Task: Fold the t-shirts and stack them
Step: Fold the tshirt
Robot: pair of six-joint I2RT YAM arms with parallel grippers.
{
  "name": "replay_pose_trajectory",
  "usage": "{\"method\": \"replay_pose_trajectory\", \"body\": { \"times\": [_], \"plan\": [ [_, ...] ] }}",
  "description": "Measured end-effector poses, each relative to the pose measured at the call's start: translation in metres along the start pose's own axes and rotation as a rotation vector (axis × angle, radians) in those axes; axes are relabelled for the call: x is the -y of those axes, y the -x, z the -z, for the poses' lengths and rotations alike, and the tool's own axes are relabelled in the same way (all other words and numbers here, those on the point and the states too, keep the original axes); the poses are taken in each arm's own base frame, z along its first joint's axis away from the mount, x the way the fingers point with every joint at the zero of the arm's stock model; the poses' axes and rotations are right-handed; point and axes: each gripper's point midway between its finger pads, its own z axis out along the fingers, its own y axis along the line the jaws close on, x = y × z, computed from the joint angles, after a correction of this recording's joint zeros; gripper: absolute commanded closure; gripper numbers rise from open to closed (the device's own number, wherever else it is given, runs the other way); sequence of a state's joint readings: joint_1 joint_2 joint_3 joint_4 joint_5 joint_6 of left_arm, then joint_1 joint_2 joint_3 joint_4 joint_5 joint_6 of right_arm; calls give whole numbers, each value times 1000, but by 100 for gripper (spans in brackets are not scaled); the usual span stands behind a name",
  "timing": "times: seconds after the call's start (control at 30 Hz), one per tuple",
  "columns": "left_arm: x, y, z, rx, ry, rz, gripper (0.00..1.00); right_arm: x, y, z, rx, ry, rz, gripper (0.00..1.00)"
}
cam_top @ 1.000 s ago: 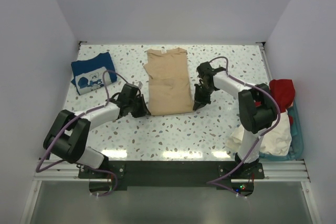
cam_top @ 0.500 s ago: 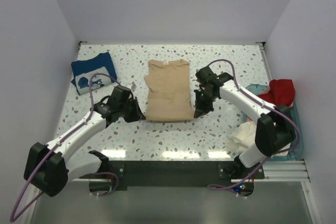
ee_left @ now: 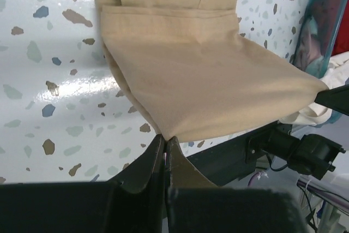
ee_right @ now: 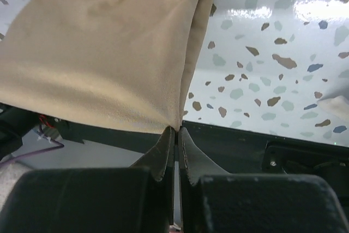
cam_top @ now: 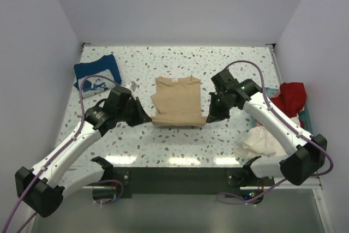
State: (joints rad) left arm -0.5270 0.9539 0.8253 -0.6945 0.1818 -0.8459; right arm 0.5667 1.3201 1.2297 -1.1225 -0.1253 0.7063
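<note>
Surroundings: we note a folded navy blue t-shirt with a white print (cam_top: 97,76) at the far left, well apart from the work. A teal plastic basket (ee_left: 308,25) sits at the table's right edge with a red t-shirt (cam_top: 292,95) in it. A bunched cream-white t-shirt (cam_top: 260,143) lies near the right arm's base.

Surface: glossy white speckled tabletop (cam_top: 234,64), boxed in by plain white walls (cam_top: 180,9).

We find the plain tan-beige t-shirt (cam_top: 177,99) mid-table, sleeves folded in, collar toward the far wall, long axis running near to far. The left gripper (cam_top: 146,118) is pinched tight on its near left corner and the right gripper (cam_top: 210,117) on its near right corner. The hem is stretched between them, raised off the table.
</note>
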Motion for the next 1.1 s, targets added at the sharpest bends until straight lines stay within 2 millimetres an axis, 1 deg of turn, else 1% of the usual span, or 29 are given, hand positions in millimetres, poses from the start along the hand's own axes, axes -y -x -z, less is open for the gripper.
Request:
{"method": "replay_pose_trajectory", "body": {
  "times": [0.1,0.2,0.27,0.37,0.43,0.53,0.63,0.73,0.9,1.1],
  "plan": [
    [5,12,-7,8,21,-5,100,-2,15,4,44,-14,-7,100],
    [6,23,-21,5,56,-22,100,-4,33,-1,66,-41,-23,100],
    [9,32,-26,14,71,-42,100,-6,46,-3,84,-55,-33,100],
    [18,51,-31,41,71,-74,100,-9,68,-4,116,-64,-47,100],
    [25,64,-34,65,62,-91,100,-10,83,-2,141,-69,-52,100],
    [32,83,-37,106,49,-103,100,-13,110,4,192,-68,-56,100],
    [32,101,-43,134,42,-97,100,-15,132,5,220,-65,-59,100],
    [31,114,-51,142,36,-98,100,-18,152,3,238,-68,-54,100],
    [26,134,-70,137,41,-98,100,-23,186,-4,267,-72,-46,100],
    [20,162,-84,158,33,-82,100,-28,218,-16,291,-80,-39,100]
  ]
}}
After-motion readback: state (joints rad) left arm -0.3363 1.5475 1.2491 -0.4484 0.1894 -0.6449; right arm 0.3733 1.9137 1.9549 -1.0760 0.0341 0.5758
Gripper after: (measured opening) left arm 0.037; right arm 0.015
